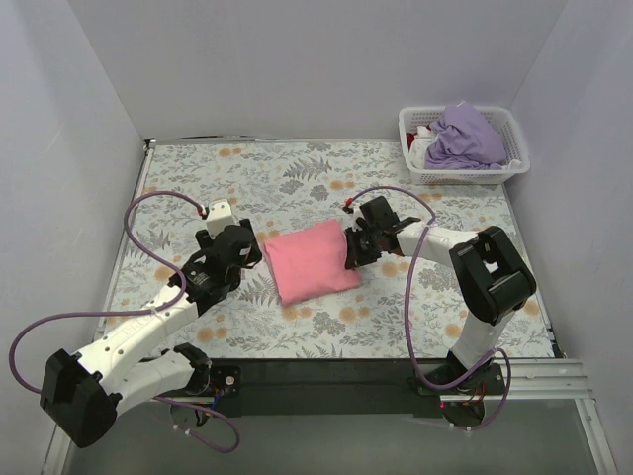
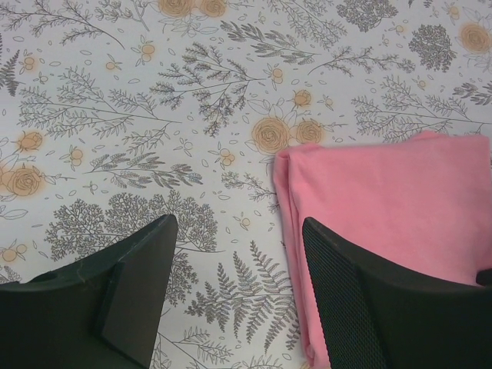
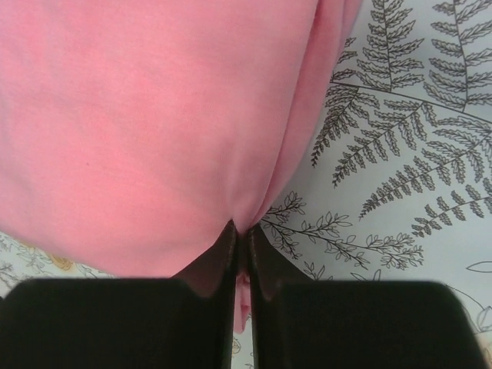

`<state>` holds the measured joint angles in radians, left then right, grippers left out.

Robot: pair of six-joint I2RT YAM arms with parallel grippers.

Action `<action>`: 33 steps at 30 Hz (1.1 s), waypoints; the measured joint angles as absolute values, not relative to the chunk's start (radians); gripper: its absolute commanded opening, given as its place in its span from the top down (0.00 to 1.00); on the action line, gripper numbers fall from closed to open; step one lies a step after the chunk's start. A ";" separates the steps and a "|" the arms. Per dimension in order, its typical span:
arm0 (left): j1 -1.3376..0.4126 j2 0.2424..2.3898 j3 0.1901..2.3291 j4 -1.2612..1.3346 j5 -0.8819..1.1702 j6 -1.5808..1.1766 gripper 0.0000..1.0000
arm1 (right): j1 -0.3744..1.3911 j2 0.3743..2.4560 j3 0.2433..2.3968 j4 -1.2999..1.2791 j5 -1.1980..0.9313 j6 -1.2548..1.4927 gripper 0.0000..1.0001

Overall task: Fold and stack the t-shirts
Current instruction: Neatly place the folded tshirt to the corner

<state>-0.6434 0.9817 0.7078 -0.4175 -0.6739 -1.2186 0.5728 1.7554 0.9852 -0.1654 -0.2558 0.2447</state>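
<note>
Top view: a folded salmon pink t-shirt (image 1: 310, 262) lay mid-table on the floral tablecloth (image 1: 297, 178), between the left gripper (image 1: 255, 249) and the right gripper (image 1: 350, 247). A lavender t-shirt (image 1: 465, 134) sat heaped in the white basket (image 1: 465, 176) at the far right corner.

Left wrist view: the fingers (image 2: 131, 300) stood wide apart, holding nothing, one over the pink shirt's edge.

Right wrist view: the fingers (image 3: 215, 261) were pinched together on the pink shirt's folded edge.
</note>
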 measured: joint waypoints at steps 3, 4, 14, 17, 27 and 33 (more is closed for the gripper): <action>-0.639 0.972 0.705 -0.418 -0.674 -1.218 0.35 | 0.571 1.755 0.994 -0.188 -0.227 0.229 0.99; -0.637 0.966 0.704 -0.418 -0.674 -1.218 0.35 | 0.571 1.755 0.997 -0.195 -0.215 0.223 0.99; -0.629 0.933 0.700 -0.419 -0.674 -1.219 0.36 | 0.362 1.691 1.000 -0.319 0.043 0.088 0.99; -0.627 0.918 0.698 -0.419 -0.674 -1.219 0.36 | 0.271 1.678 1.003 -0.346 0.140 0.051 0.99; -0.625 0.851 0.694 -0.421 -0.678 -1.219 0.36 | 0.047 1.678 1.075 -0.347 0.342 -0.069 0.99; -0.624 0.853 0.691 -0.421 -0.678 -1.219 0.36 | -0.079 1.694 1.103 -0.318 0.369 -0.104 0.99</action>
